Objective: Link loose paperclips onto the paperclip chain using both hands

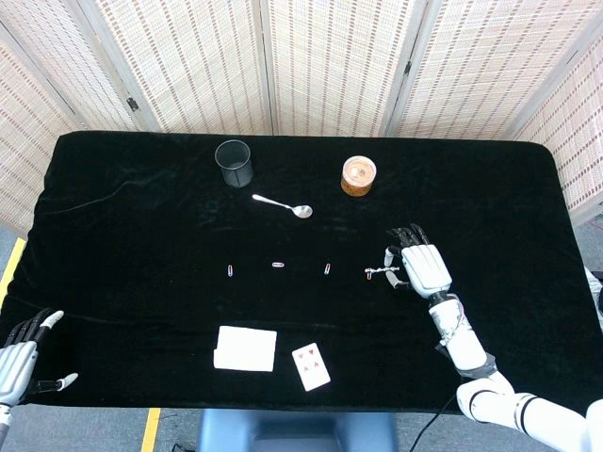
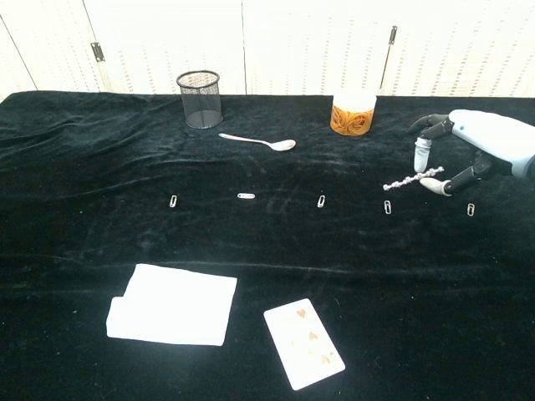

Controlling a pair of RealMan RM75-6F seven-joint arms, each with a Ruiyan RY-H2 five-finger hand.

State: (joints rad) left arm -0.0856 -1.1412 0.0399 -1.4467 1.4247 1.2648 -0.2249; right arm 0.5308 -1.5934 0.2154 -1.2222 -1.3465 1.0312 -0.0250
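My right hand [image 2: 485, 154] pinches the paperclip chain [image 2: 411, 179] above a loose paperclip [image 2: 387, 206]. At eleven o'clock sits a jar [image 2: 353, 114]; spoon [image 2: 258, 141] at nine. Black desk [image 1: 141, 235]. My left hand [image 1: 19, 358] hangs open.

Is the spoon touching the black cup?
Apart. The chest view plainly shows bare black cloth between the spoon and the cup.
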